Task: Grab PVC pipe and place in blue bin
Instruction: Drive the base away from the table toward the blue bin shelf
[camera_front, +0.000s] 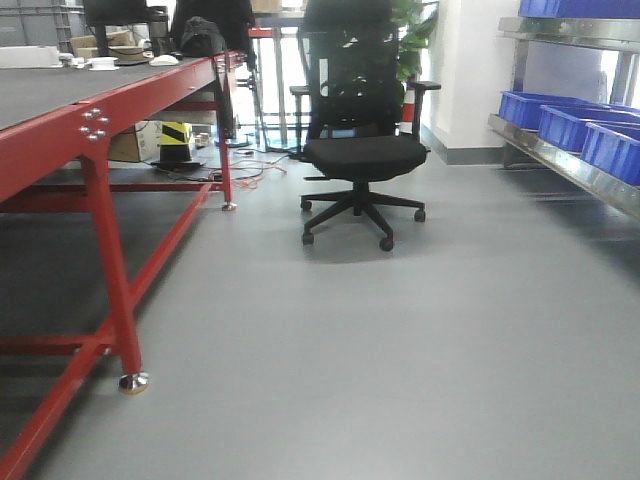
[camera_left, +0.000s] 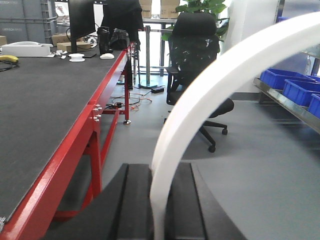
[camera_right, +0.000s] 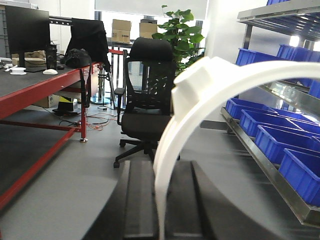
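Right gripper: the right gripper (camera_right: 159, 172) sits at the bottom centre of its wrist view; its two dark fingers are closed on nothing behind a white curved piece, with no gap showing
PVC pipe: no PVC pipe can be made out; that piece is part of the robot's own hand; it rises in front of the fingers, then arches to the upper right of the frame; a thick block juts from its outer edge near the top; its far end runs out of frame
Left gripper: the left gripper (camera_left: 159, 175) is likewise closed and empty, behind the smoother, wider white arc strip (camera_left: 200, 92), which is not the task's piece
Blue bins: the blue bins (camera_right: 300, 170) stand in a row on a steel shelf (camera_front: 560, 162) along the right edge of the frames
Deciding relation: the bins lie ahead and to the right of the right gripper, the same way the white arch leans; judging by the wrist views, the right arm is the nearer one
Step in hand: nothing is held yet; the release into a bin is not yet done; which bin is meant cannot be told
Right wrist view alone: open bin tops close by
Front view alone: bare grey floor (camera_front: 400, 350), the red desk (camera_front: 100, 130) on the left and an office chair (camera_front: 365, 150); no arm or pipe appears there
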